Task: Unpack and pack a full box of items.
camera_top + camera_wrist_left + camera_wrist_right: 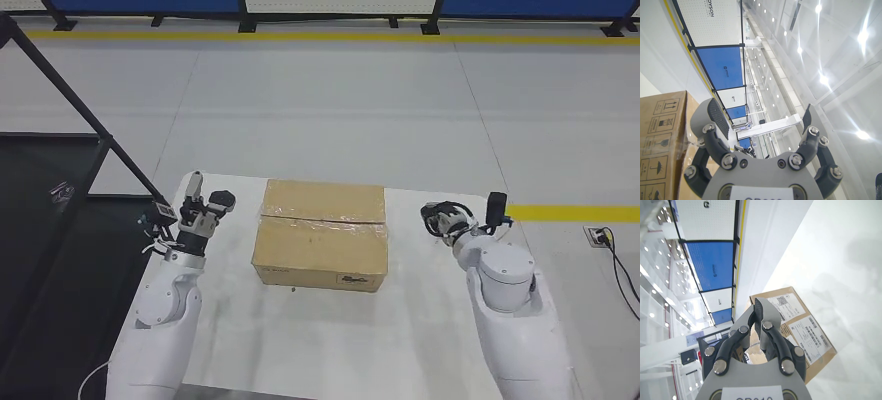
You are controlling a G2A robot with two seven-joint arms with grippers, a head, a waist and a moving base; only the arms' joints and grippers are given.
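Box (322, 235) on white table (420, 320), yellow floor line (300, 36) beyond; L pincer (761, 108) apart, R pincer (755, 308) together.

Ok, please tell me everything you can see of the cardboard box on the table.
The cardboard box is plain brown, rectangular and closed, its top flaps sealed along the seam with clear tape. It stands flat on the white table between the two arms. One end carries printed handling symbols, the other white paper labels. Neither the left claw nor the right claw touches it.
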